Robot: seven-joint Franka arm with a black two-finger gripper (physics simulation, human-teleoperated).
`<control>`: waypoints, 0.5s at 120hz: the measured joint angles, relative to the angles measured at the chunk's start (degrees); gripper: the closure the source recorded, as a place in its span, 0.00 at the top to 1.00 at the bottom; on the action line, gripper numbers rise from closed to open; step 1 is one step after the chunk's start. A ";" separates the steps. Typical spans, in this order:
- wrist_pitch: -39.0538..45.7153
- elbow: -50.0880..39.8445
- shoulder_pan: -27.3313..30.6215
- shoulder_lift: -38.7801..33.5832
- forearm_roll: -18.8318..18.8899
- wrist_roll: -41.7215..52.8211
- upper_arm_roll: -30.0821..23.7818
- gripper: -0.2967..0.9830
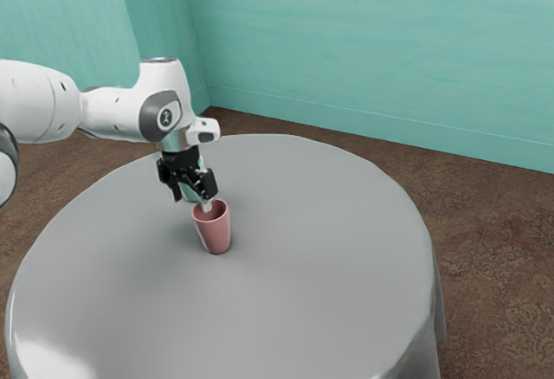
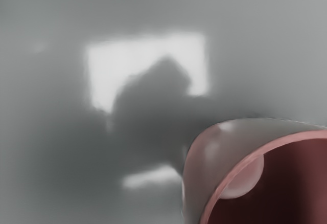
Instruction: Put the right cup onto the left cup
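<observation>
hovering at the pink cup (image 1: 216,235), the gripper (image 1: 192,201) has its fingers apart; the table edge (image 1: 421,234) curves well away; cup upright, mouth up.

The pink cup (image 1: 216,234) looks smooth, perhaps plastic — the grey tablecloth (image 1: 320,266) glossy, the brown floor (image 1: 493,266) matt.

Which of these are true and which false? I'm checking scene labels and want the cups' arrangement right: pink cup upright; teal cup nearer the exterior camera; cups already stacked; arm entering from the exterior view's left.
The pink cup is upright. True.
The teal cup is nearer the exterior camera than the pink one. False: it is farther away, partly hidden.
The cups are already stacked. False: they are separate, the pink one standing on the table.
The arm enters from the exterior view's left. True.
</observation>
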 joint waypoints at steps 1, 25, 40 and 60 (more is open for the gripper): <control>0.13 0.01 0.00 0.14 -0.03 -0.01 0.00 0.77; 2.51 -0.01 -0.04 1.88 -0.34 -0.10 0.00 0.63; 3.18 0.00 -0.08 1.96 -0.40 -0.07 -0.01 0.39; 3.60 -0.09 -0.08 2.01 -0.43 -0.05 -0.05 0.24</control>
